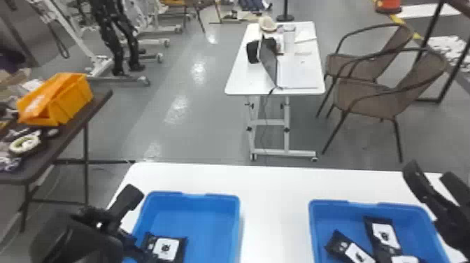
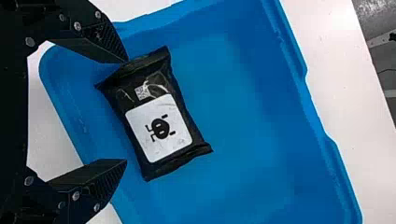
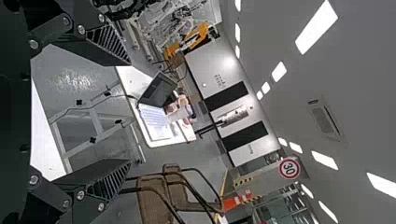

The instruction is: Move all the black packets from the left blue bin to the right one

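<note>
In the head view, the black, two-fingered left gripper (image 1: 138, 225) is over the left side of the left blue plastic bin (image 1: 223, 200), where a black packet with a white label (image 1: 166, 249) lies; more black packets (image 1: 383, 234) lie in the right blue plastic bin (image 1: 363, 205), the black right gripper (image 1: 431, 173) raised by its right side. In the left wrist view, the left gripper (image 2: 126, 111) has its fingers spread, one tip right at the packet's end; in the right wrist view, the right gripper (image 3: 130, 112) has its fingers wide apart.

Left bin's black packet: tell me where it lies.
In the head view, the packet lies toward the left side of the left bin, near the left gripper.
</note>
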Available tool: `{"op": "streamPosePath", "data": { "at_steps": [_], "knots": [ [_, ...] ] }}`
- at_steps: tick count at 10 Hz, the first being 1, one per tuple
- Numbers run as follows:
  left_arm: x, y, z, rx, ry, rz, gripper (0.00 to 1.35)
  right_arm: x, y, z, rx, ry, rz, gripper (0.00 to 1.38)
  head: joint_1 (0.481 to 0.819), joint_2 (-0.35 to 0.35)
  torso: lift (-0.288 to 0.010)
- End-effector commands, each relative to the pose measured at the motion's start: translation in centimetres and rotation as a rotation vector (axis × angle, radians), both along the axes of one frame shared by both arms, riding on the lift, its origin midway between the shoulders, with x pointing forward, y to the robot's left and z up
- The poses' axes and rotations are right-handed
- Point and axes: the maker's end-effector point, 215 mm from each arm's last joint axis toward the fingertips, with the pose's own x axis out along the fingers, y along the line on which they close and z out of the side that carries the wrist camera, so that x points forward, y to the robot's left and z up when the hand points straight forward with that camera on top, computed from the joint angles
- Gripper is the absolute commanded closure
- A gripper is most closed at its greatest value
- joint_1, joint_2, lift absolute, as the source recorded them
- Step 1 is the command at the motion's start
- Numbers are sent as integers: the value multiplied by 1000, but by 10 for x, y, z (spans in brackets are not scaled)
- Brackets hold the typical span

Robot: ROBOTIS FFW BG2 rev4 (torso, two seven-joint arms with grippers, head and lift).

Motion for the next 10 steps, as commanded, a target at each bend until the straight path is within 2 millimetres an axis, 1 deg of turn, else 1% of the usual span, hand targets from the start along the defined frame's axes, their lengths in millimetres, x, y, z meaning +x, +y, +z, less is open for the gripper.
{"op": "streamPosePath", "data": {
  "at_steps": [1,3,4,5,6,7,8,10],
  "knots": [
    [8,-5,-10,0,-4,-19,289,1,1,0,6,-2,5,302,695,174,0],
    [26,-21,-17,-4,-19,-59,289,3,5,0,9,-5,22,302,695,172,0],
    [27,-26,-21,-10,-14,-59,289,4,6,1,10,-6,25,302,695,163,0],
    [25,-28,-26,-13,-1,-57,291,4,6,1,14,-8,27,305,695,153,0],
    [21,-28,-29,-18,14,-50,358,3,7,-1,24,-3,28,306,695,147,0],
    [18,-29,-30,-20,30,-47,479,3,7,-1,29,-2,30,305,695,146,0],
    [13,-23,-32,0,51,-37,496,3,8,-3,35,-1,31,306,695,144,0],
    [8,-22,-36,0,75,-39,486,4,8,-3,50,-2,35,306,695,153,0]
  ]
}}
